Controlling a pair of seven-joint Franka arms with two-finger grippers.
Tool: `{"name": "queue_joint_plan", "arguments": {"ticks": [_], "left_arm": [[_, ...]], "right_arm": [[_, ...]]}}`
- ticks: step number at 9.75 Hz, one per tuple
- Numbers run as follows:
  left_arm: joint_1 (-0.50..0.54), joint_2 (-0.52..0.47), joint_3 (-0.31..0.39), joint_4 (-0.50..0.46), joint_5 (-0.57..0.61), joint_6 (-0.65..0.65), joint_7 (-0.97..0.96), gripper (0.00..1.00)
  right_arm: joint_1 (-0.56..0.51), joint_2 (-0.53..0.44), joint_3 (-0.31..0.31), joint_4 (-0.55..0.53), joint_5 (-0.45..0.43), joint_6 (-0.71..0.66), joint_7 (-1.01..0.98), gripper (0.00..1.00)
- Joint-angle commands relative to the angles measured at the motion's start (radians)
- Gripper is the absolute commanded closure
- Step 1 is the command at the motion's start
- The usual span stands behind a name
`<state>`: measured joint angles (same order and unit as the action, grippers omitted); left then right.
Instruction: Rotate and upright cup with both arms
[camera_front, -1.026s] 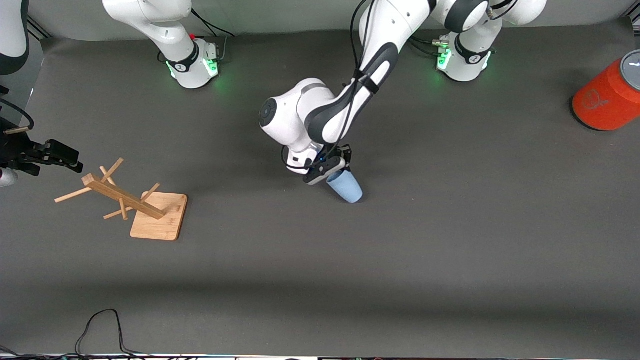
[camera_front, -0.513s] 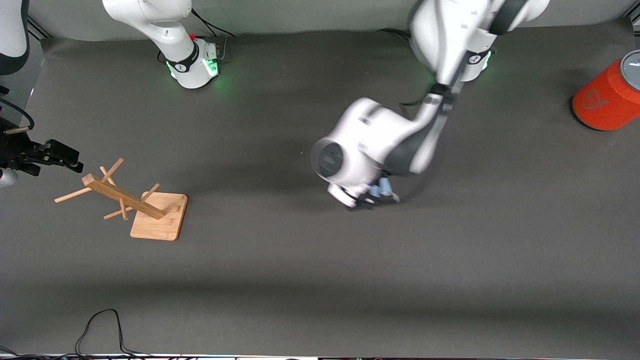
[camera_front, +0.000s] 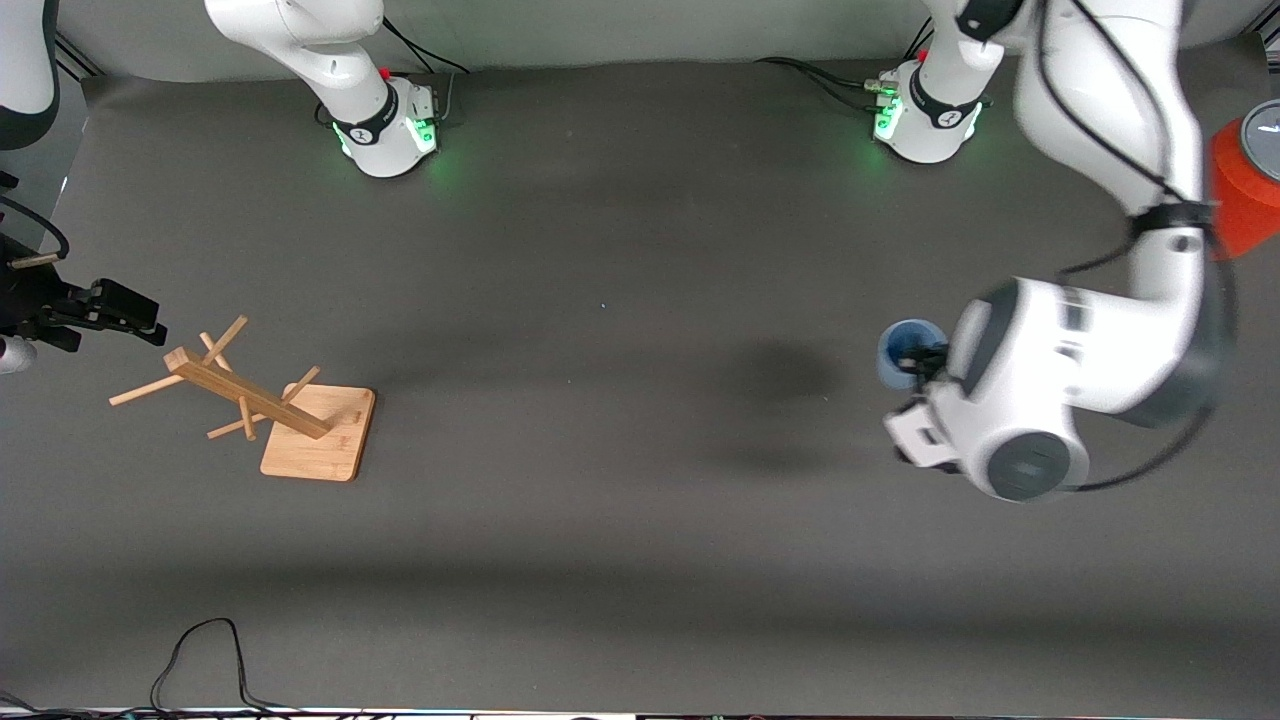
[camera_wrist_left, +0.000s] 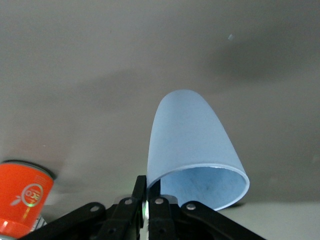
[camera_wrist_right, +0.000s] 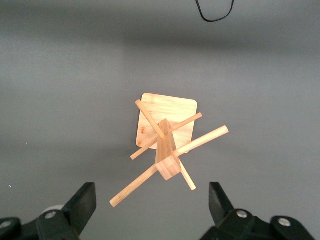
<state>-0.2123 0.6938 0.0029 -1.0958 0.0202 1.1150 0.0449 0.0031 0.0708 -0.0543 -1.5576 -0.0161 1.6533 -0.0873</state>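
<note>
We have the cup pinched by its rim in the left claw, up in the air over the counter toward the left arm's end, mouth showing to the front camera; the can sits close by, so we swing wide of it; we keep the pinch firm, since a thin rim hold may slip; right claw waits spread wide over the rack.
</note>
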Motion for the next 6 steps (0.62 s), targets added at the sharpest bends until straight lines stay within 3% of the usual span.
{"name": "queue_joint_plan", "arguments": {"ticks": [1, 4, 6], "left_arm": [[-0.004, -0.008, -0.014, -0.030, -0.092, -0.003, 0.044, 1.00], [-0.097, -0.008, -0.014, -0.090, -0.250, 0.103, 0.015, 1.00], [-0.209, -0.004, -0.014, -0.172, -0.278, 0.217, -0.102, 1.00]], "right_arm": [[0.006, -0.009, -0.001, -0.006, -0.007, 0.002, 0.021, 0.00], [0.006, -0.008, -0.001, -0.006, -0.007, 0.003, 0.020, 0.00], [0.005, -0.008, -0.001, -0.006, -0.007, 0.005, 0.020, 0.00]]}}
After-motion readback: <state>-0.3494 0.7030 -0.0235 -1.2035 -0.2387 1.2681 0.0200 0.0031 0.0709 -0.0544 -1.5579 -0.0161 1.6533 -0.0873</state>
